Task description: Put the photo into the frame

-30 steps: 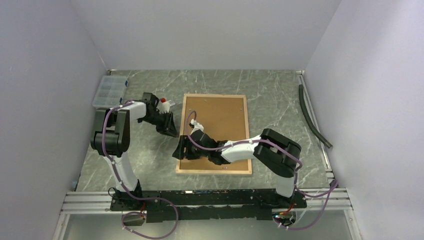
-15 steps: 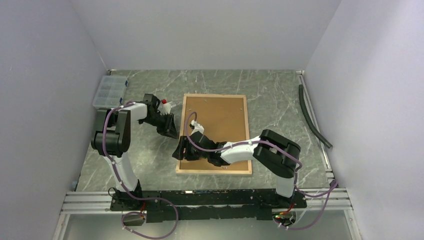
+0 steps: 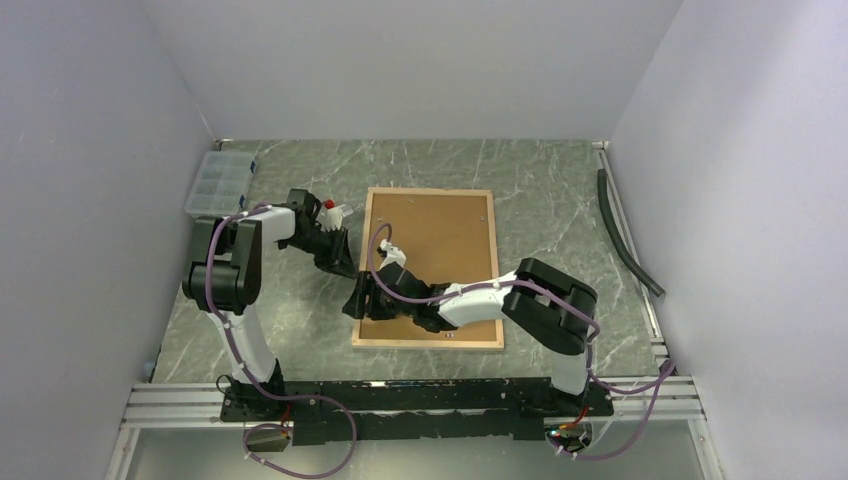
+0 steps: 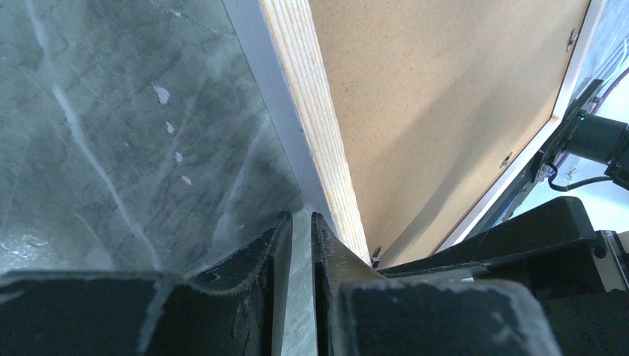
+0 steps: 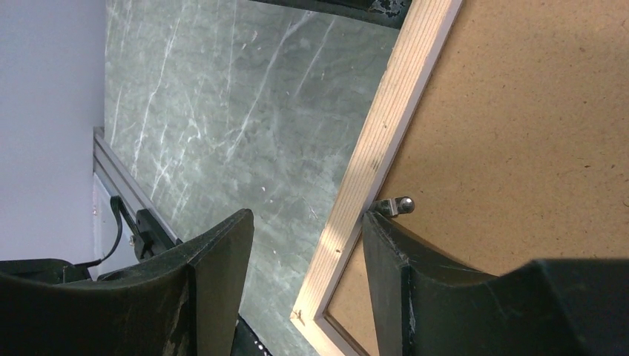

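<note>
The frame (image 3: 430, 191) lies face down on the table with its light-wood back rim up. The plain brown backing panel (image 3: 445, 235) fills it. The photo is hidden. My left gripper (image 3: 343, 262) is at the outside of the frame's left rim (image 4: 311, 111). Its jaws are nearly together with only table between them, and the right finger touches the rim. My right gripper (image 3: 360, 300) is open and straddles the left rim (image 5: 386, 133) near the near-left corner. Its right finger rests on the backing panel (image 5: 534, 133) beside a small metal tab (image 5: 394, 205).
A clear plastic organiser box (image 3: 220, 180) stands at the far left. A small red-capped object (image 3: 328, 205) lies behind the left wrist. A black hose (image 3: 625, 235) lies along the right wall. Metal rails (image 3: 400, 395) run along the near edge.
My right gripper has shifted slightly left along the frame's near-left part. My left gripper has crept a little closer to the frame's left rim.
</note>
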Action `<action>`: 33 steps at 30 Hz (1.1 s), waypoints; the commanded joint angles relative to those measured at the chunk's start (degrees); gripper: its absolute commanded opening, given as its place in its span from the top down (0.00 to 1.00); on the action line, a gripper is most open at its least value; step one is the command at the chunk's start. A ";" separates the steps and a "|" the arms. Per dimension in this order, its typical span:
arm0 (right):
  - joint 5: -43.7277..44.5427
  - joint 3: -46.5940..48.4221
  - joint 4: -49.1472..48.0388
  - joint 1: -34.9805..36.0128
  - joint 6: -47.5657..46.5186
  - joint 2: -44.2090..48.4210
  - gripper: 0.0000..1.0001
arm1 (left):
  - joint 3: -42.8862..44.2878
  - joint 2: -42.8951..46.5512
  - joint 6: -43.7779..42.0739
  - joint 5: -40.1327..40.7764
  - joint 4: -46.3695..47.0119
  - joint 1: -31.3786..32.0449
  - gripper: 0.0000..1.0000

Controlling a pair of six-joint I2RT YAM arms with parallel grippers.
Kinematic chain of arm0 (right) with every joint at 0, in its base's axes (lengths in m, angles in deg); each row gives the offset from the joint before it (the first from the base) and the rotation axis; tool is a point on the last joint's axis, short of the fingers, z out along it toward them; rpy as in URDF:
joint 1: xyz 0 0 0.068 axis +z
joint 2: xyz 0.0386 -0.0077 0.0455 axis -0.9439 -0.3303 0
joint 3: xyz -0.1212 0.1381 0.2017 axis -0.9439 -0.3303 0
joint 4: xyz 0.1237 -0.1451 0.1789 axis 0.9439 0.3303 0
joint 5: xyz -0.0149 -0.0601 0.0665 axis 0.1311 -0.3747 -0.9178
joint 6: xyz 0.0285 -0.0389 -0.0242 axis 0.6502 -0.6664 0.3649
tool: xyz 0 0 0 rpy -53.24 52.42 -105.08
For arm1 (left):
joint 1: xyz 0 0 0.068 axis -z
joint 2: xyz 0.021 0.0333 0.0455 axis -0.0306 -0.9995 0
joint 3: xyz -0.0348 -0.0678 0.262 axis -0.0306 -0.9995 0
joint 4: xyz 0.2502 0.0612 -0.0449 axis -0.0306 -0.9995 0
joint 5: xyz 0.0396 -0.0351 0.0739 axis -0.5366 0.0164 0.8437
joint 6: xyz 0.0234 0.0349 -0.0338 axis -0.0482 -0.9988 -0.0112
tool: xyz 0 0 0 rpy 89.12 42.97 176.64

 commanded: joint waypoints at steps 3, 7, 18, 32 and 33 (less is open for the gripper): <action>2.08 1.02 1.73 0.21 -1.37 -1.89 0.41 | 0.27 -0.08 -1.37 -0.71 0.04 0.61 0.79; 0.74 1.20 1.67 0.21 -3.16 -0.18 0.41 | 1.15 0.01 -1.29 -0.92 -0.82 0.60 0.80; -0.85 3.41 6.87 -1.49 -8.54 11.80 0.28 | 9.31 3.56 -0.04 -4.06 -7.35 -3.24 0.80; -4.97 -0.03 6.82 -4.98 -15.13 10.53 0.26 | 8.73 -0.98 2.02 -5.81 -3.79 -2.23 0.64; -4.86 -0.37 6.27 -3.99 -14.80 9.83 0.27 | 8.13 -0.90 2.00 -5.86 -3.73 -1.93 0.64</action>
